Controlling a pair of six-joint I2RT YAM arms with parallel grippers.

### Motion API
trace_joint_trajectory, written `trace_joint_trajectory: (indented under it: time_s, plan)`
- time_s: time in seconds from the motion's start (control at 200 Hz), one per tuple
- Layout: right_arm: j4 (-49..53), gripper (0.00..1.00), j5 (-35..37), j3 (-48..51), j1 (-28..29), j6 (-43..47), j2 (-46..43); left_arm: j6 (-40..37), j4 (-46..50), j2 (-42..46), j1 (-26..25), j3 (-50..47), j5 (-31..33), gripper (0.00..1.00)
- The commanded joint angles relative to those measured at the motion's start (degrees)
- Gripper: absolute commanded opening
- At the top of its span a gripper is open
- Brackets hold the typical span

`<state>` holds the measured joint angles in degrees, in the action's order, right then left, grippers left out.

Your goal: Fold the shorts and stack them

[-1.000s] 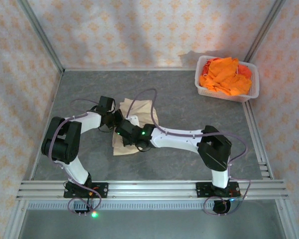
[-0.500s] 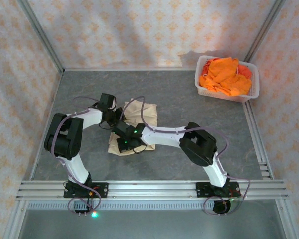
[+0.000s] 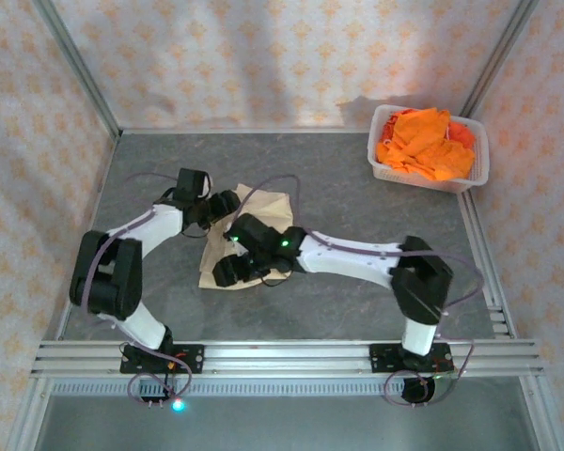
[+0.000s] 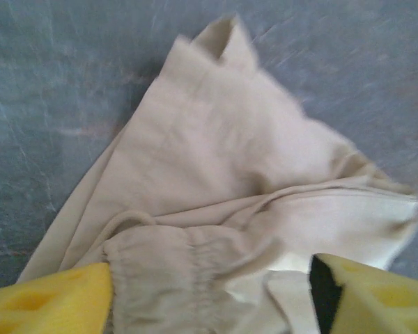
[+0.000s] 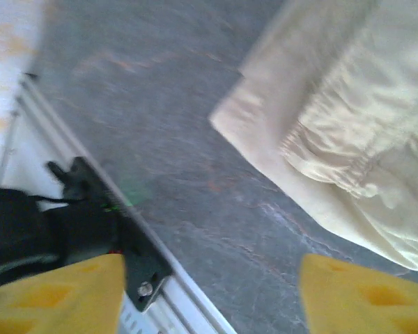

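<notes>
From above, both arms (image 3: 348, 258) hide much of the beige shorts (image 3: 210, 272) on the bench (image 3: 357, 188). Left pincer (image 4: 212, 282) gapes over the waistband (image 4: 195, 264) — right pincer (image 5: 209, 285) gapes empty, fingers (image 5: 348, 292) cropped.

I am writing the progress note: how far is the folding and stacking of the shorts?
Done: perhaps one fold; nothing is stacked. In hand: the beige shorts lie rumpled on the table, with the left fingers and right fingers open above, holding nothing. Left: the orange shorts, heaped unfolded in the basket.
</notes>
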<state>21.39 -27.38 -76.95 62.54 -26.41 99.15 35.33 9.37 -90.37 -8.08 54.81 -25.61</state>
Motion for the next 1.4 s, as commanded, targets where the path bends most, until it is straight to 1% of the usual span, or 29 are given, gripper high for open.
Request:
trace_joint_trajectory:
  time_s: [0.0, 0.095, 0.14, 0.175, 0.215, 0.24, 0.305, 0.41, 0.57, 0.811, 0.901, 0.981, 1.061, 1.141, 1.276, 1.396]
  plan:
    - [3.4, 0.77, 5.1, 3.2, -0.9, 2.9, -8.3, -1.9, 4.0, 6.9, 0.3, 1.9, 2.7, 0.83]
    - [4.2, 0.87, 11.0, 7.5, -2.7, 3.9, -14.3, -1.6, 5.5, 11.2, 0.2, 1.4, 1.9, 0.87]
    - [4.2, 0.91, 13.0, 9.4, -4.4, 3.9, -17.0, -1.3, 5.7, 13.3, 0.2, 0.5, 1.7, 0.92]
    - [4.0, 0.94, 13.9, 10.8, -6.1, 3.7, -18.5, -0.9, 5.6, 15.0, 0.2, -0.3, 1.5, 0.93]
    - [3.7, 0.97, 13.8, 12.1, -8.6, 3.4, -19.8, -0.4, 5.5, 17.1, 0.2, -1.2, 1.4, 1.00]
    - [3.4, 0.99, 13.5, 12.7, -10.4, 3.0, -20.1, -0.1, 5.4, 18.3, 0.2, -1.9, 1.3, 1.00]
    - [3.0, 1.00, 11.8, 13.6, -15.2, 1.9, -19.2, 0.6, 5.2, 21.5, 0.3, -3.5, 1.0, 1.00]
    - [3.5, 0.97, 8.4, 12.0, -20.8, 1.6, -13.3, 1.2, 5.4, 25.9, 0.2, -5.8, 0.4, 1.00]
    - [2.7, 0.84, 3.1, 7.4, -24.3, 1.7, -2.7, 1.5, 7.1, 30.6, -0.1, -8.2, -0.1, 1.00]
    - [1.8, 0.63, -0.6, 1.4, -24.9, 1.0, 9.3, 1.9, 5.3, 34.7, -0.8, -11.2, -1.5, 1.00]
    - [1.9, 0.53, -0.8, -0.3, -24.9, 0.8, 12.5, 1.5, 5.9, 34.9, -0.9, -11.4, -1.6, 1.00]
    - [2.9, 0.40, 0.0, -1.7, -24.9, 1.0, 14.5, 1.3, 6.3, 34.9, -1.0, -11.4, -1.6, 1.00]
    - [5.0, 0.25, 2.6, -2.9, -24.9, 1.8, 15.5, 1.3, 6.3, 34.9, -1.2, -11.5, -1.4, 1.00]
    - [9.0, 0.09, 8.5, -3.9, -25.0, 3.6, 15.7, 1.3, 6.3, 34.9, -1.2, -11.6, -1.2, 1.00]
    - [17.0, 0.04, 18.1, -5.0, -25.9, 9.1, 14.7, 1.4, 6.0, 34.8, -1.2, -11.9, -1.0, 1.00]
    - [24.1, 0.00, 25.3, -4.0, -29.2, 14.6, 11.8, 1.1, 6.1, 34.9, -1.2, -12.0, -0.9, 1.00]
